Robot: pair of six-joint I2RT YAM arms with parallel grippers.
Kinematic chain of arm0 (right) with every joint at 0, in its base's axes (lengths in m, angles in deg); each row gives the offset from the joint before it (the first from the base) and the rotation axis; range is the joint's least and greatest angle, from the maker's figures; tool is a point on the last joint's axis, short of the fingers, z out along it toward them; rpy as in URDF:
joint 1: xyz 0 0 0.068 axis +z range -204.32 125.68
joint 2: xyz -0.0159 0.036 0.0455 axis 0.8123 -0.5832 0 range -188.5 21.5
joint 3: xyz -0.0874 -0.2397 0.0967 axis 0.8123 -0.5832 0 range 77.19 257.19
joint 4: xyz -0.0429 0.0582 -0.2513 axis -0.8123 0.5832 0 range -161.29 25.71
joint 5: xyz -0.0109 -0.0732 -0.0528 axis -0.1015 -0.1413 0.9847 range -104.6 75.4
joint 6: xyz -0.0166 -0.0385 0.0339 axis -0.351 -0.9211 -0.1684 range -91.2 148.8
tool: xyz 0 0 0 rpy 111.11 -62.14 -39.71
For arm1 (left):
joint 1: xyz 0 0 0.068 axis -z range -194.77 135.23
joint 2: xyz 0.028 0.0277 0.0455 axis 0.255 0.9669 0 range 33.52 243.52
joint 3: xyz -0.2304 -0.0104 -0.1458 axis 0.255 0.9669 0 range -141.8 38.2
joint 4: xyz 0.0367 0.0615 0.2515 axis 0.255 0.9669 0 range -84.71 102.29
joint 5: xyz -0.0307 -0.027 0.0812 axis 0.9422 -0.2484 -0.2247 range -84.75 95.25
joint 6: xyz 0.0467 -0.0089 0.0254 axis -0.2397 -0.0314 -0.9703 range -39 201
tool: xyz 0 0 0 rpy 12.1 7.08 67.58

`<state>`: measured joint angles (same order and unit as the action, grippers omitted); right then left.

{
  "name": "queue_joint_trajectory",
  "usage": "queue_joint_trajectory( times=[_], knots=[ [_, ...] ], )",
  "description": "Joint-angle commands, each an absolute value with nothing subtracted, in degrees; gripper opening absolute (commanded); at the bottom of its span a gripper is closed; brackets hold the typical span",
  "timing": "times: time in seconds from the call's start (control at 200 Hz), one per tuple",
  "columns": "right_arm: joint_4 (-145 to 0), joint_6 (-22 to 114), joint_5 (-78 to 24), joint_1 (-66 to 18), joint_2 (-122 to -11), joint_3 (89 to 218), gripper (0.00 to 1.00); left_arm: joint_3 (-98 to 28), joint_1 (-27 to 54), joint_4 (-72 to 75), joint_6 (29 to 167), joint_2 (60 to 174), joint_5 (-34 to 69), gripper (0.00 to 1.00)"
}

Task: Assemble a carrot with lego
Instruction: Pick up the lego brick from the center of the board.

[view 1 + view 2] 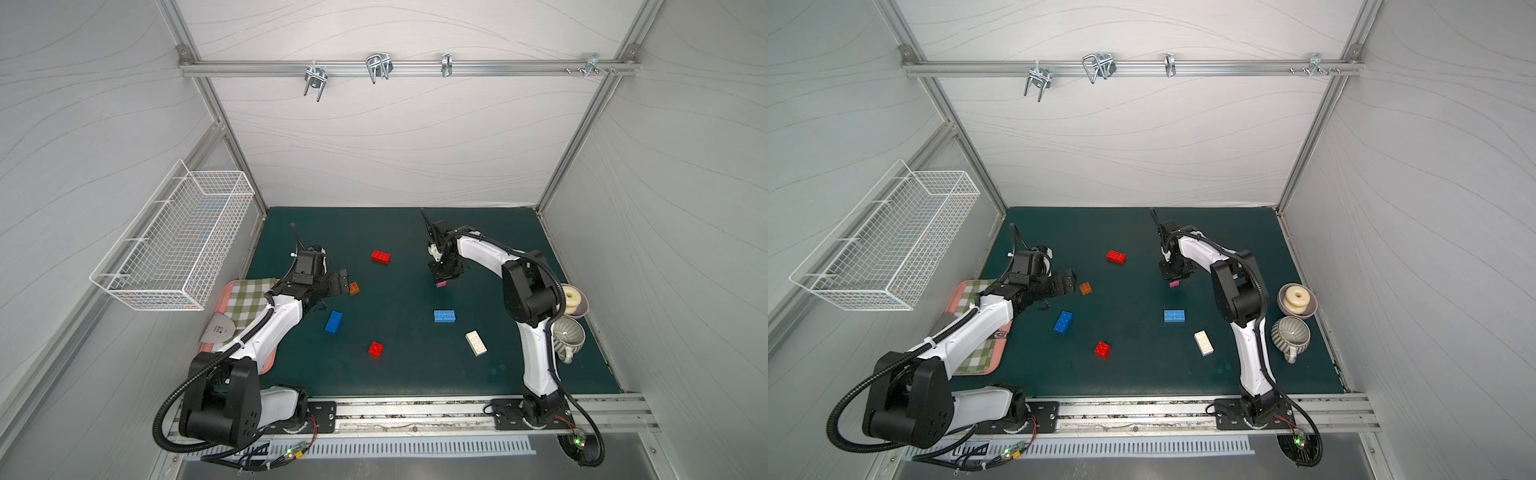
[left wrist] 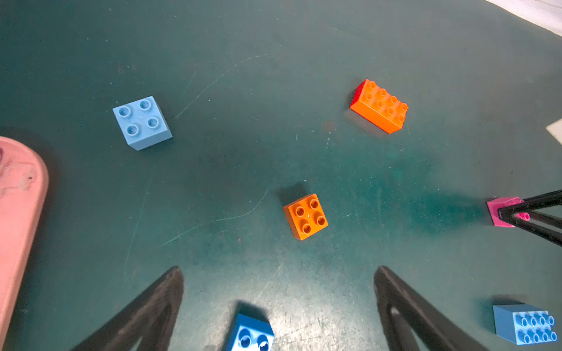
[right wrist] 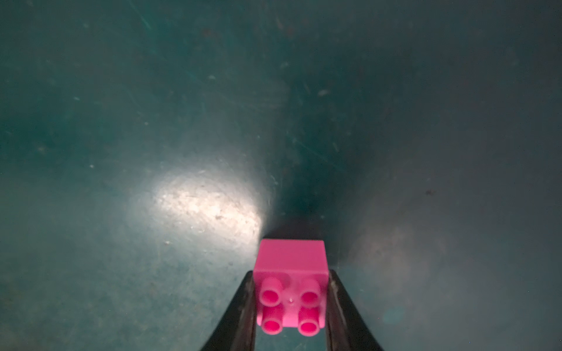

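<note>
Several pieces lying apart on the green mat (image 1: 395,374), none joined. At left, left gripper (image 2: 278,272), fingers spread wide with nothing between them, small orange lego brick (image 1: 354,288) just ahead of the tips. Next, a dark blue brick (image 1: 333,322). Near the middle, a long red brick (image 1: 380,256) toward the back, a short red brick (image 1: 375,349) toward the front. Right of centre, right gripper (image 3: 291,275) pointing down, fingers clamped on opposite sides of the pink brick (image 3: 290,261), studs up, low by the mat. Further right, a light blue brick (image 1: 444,316) and a white brick (image 1: 476,343).

Left arm (image 1: 282,320) holds jaws wide apart; right arm (image 1: 478,249) points down, jaws clamped.
</note>
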<state>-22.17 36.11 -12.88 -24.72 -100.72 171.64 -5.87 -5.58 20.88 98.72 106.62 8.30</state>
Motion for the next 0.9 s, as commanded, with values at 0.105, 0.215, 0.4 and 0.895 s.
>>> queue_joint_trajectory(
  times=[0.105, 0.215, 0.4, 0.895],
  knots=[
    [-21.09, 43.35, -14.43, -26.00, -88.92, 163.12, 0.15, -6.02, -3.75, 19.84, 98.77, 106.42, 13.17, 0.98],
    [-20.85, 45.73, -15.01, -26.85, -84.08, 159.17, 0.14, -6.05, -2.74, 19.60, 98.69, 106.49, 15.53, 0.98],
    [-18.83, 49.27, -17.28, -27.26, -78.68, 154.21, 0.13, -6.17, -1.77, 19.10, 98.43, 107.12, 17.90, 0.98],
    [-21.21, 56.64, -17.52, -22.50, -73.09, 142.53, 0.10, -6.49, -1.50, 18.65, 98.42, 108.05, 18.35, 0.98]
  ],
)
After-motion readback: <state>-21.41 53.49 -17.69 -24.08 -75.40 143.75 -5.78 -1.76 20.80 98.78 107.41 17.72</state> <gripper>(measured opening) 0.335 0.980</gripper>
